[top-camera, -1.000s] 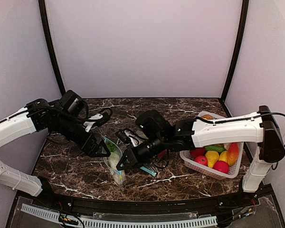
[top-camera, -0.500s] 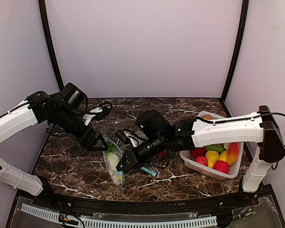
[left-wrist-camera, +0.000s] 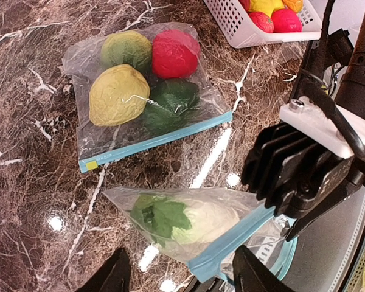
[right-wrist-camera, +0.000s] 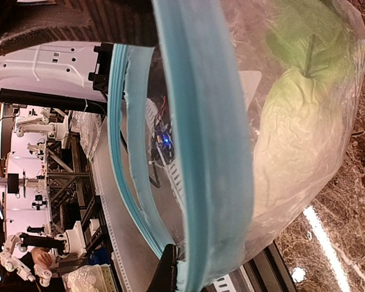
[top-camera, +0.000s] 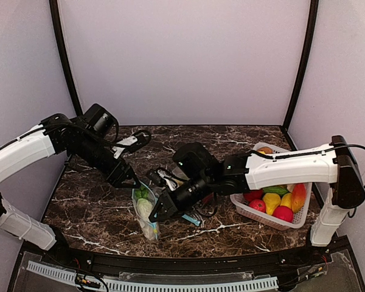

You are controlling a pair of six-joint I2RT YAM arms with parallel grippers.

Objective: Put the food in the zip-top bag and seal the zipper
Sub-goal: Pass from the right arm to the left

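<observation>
So here's where we're at: roughly halfway, we'd say. One filled bag (left-wrist-camera: 128, 135) lies flat on the marble table (left-wrist-camera: 42, 182) with four toy pieces inside, and its blue zipper strip looks pressed shut along its length. The zip-top bag (left-wrist-camera: 228, 243) we're working on is just in front of it, held up off the table by one end, with a single green-and-white toy lettuce (left-wrist-camera: 194, 220) in it. In the right wrist view its mouth gapes, the two blue tracks clearly apart, so the zipper isn't sealed. More food (top-camera: 271, 202) sits in the white basket (top-camera: 260, 219) off to the right; we can't tell if any of that is meant for this bag. The right gripper (top-camera: 155, 213) has its jaws together, and from the left wrist view it looks pinched on the far end of the zipper strip. The left gripper (left-wrist-camera: 184, 275) is parted, one finger on either side of the near zipper end, with visible gaps to the plastic. We'd judge it's lined up to grab that end, not clamped yet.
</observation>
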